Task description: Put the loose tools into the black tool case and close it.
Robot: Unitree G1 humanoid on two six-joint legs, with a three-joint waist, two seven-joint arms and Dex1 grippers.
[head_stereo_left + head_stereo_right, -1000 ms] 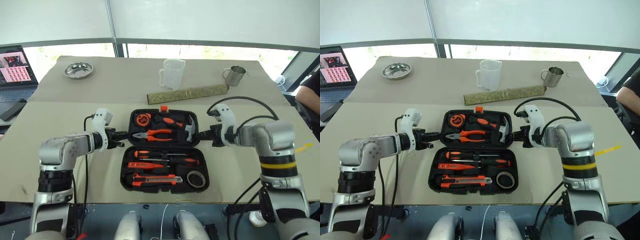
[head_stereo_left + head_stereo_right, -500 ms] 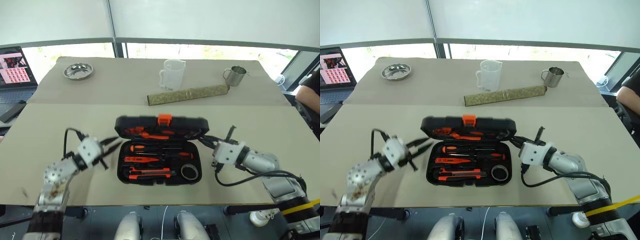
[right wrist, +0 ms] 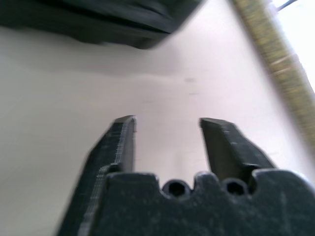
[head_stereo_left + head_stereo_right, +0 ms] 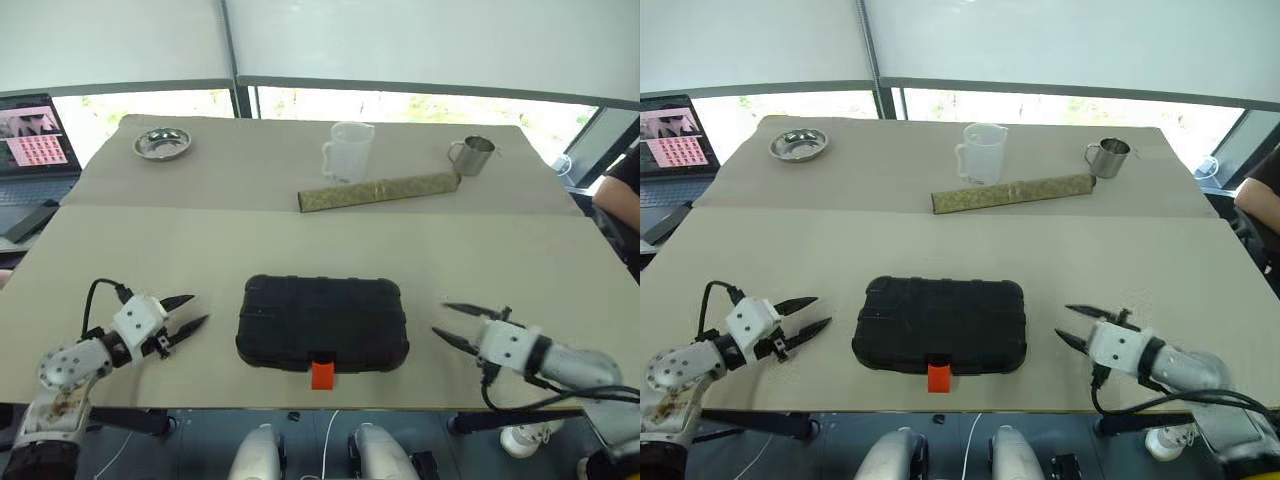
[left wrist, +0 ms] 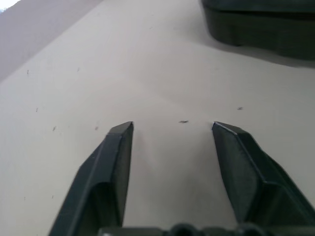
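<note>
The black tool case [image 4: 322, 322] lies shut on the tan table, its textured lid down and its orange latch [image 4: 322, 373] at the near edge. The loose tools are hidden inside it. My left gripper [image 4: 184, 312] hovers open to the left of the case, a short gap away, with nothing between its fingers [image 5: 115, 162]. My right gripper [image 4: 452, 325] stands open to the right of the case, also apart from it and empty. A corner of the case [image 5: 261, 27] appears in the left wrist view, and its edge [image 3: 98, 19] in the right wrist view.
Across the table's far half lie a long mottled roll [image 4: 378, 189], a clear measuring jug [image 4: 346, 151], a metal mug [image 4: 472, 154] and a metal bowl [image 4: 161, 143]. A laptop [image 4: 32, 135] stands at the far left. A person's arm [image 4: 618, 190] is at the right edge.
The case's lid has come down from half raised to fully shut. Both grippers have drawn away from the case, outward and toward me, and have opened.
</note>
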